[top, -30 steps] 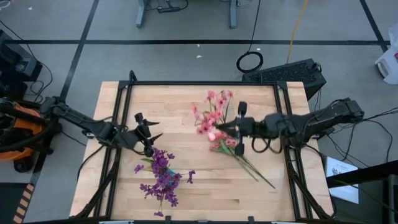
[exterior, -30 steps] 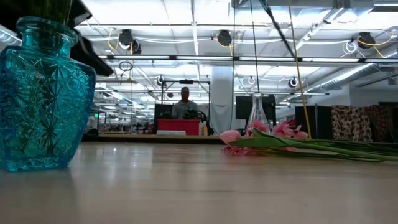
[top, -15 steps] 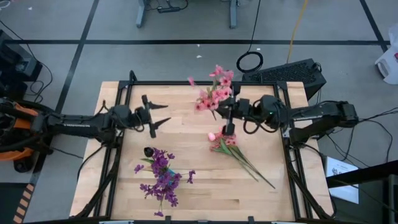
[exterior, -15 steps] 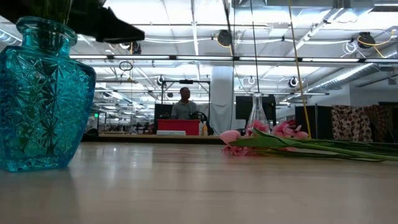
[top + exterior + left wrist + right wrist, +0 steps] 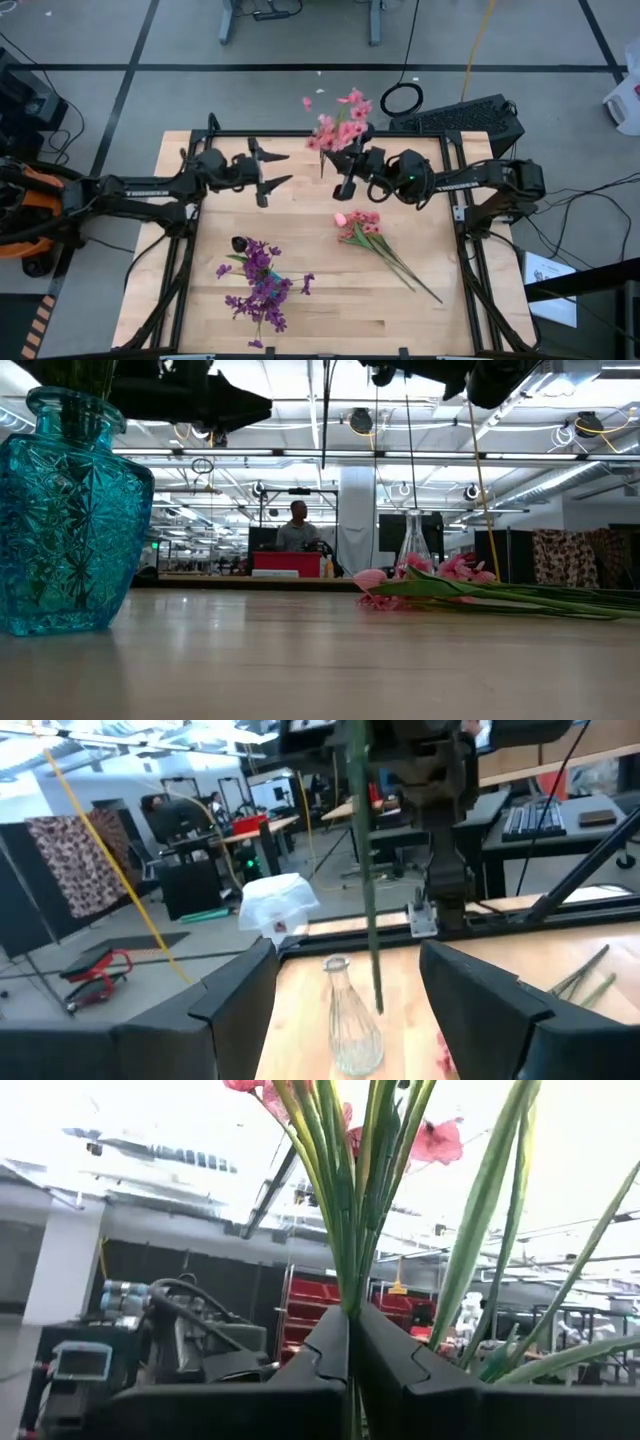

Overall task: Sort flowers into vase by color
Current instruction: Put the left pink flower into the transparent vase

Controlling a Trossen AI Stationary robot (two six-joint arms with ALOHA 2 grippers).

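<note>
My right gripper (image 5: 346, 173) is shut on a pink spray (image 5: 336, 127) above the table's far middle. The spray's stem (image 5: 365, 870) hangs down beside the neck of a clear glass vase (image 5: 349, 1025). My left gripper (image 5: 284, 168) hovers open just to its left, with the fingers (image 5: 235, 1010) either side of that vase but far from it. More pink flowers (image 5: 362, 229) lie flat on the table right of centre. Purple blossoms (image 5: 259, 285) stand in the blue cut-glass vase (image 5: 68, 510) near the front edge. My right gripper pinches the pink spray's bundled stems (image 5: 350, 1295) between its two fingers (image 5: 310, 1355). The fingers come level from the table's right and lie across the stems. The spray is upright and lifted clear, with blossoms (image 5: 435, 1140) above the fingers and the long stem (image 5: 325, 410) hanging below.
A black frame (image 5: 320, 133) runs around the wooden table top. A keyboard (image 5: 465, 115) sits on a separate desk beyond the table's right side. Bare wood lies between the two vases and along the front right.
My right gripper has risen and moved toward the far edge and a little left. It has carried the pink spray up off the table and turned it upright. My left gripper has risen and swung toward the far edge and right, staying open.
</note>
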